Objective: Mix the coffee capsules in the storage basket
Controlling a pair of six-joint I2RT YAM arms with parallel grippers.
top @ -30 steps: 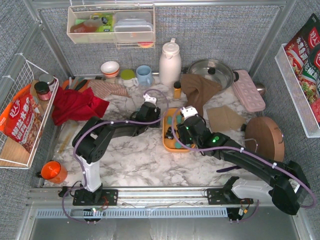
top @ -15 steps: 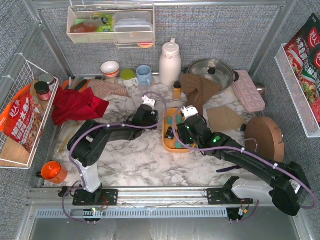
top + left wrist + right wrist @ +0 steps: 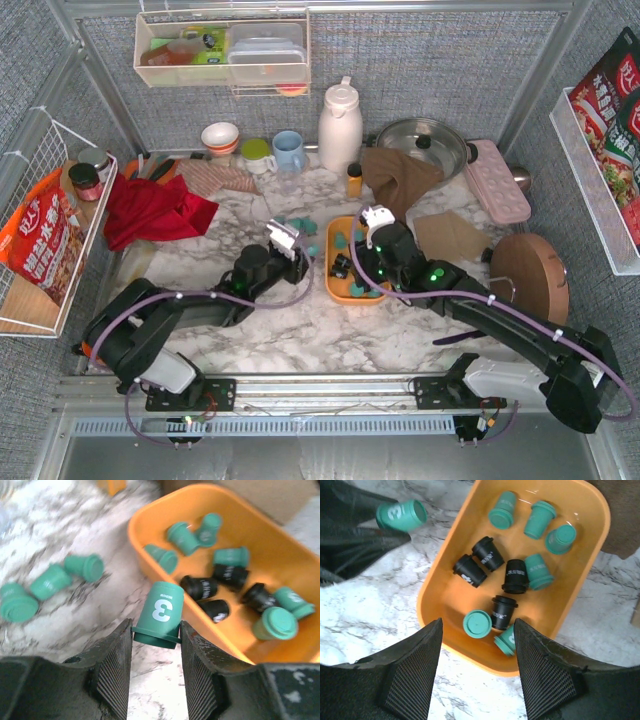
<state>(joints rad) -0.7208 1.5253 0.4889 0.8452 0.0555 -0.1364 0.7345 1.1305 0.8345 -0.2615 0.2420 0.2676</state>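
The orange storage basket (image 3: 338, 287) sits mid-table and holds several teal and black coffee capsules (image 3: 356, 240); it also shows in the left wrist view (image 3: 280, 565) and the right wrist view (image 3: 435, 610). My left gripper (image 3: 306, 253) (image 3: 155, 630) is just left of the basket, above the marble, shut on a teal capsule marked "3" (image 3: 160, 612) (image 3: 400, 515) by its rim. Three teal capsules (image 3: 295, 223) (image 3: 50, 582) lie loose on the table beyond it. My right gripper (image 3: 352, 268) (image 3: 477, 624) hangs open and empty over the basket's near end.
A small amber bottle (image 3: 354, 180), a white thermos (image 3: 340, 125) and a brown cloth (image 3: 398, 180) stand behind the basket. A pink tray (image 3: 497, 180) and a round wooden board (image 3: 528, 275) are to the right, a red cloth (image 3: 150, 210) to the left.
My left arm has drawn back toward the near left with the teal capsule, uncovering the loose capsules on the marble. My right gripper has barely moved.
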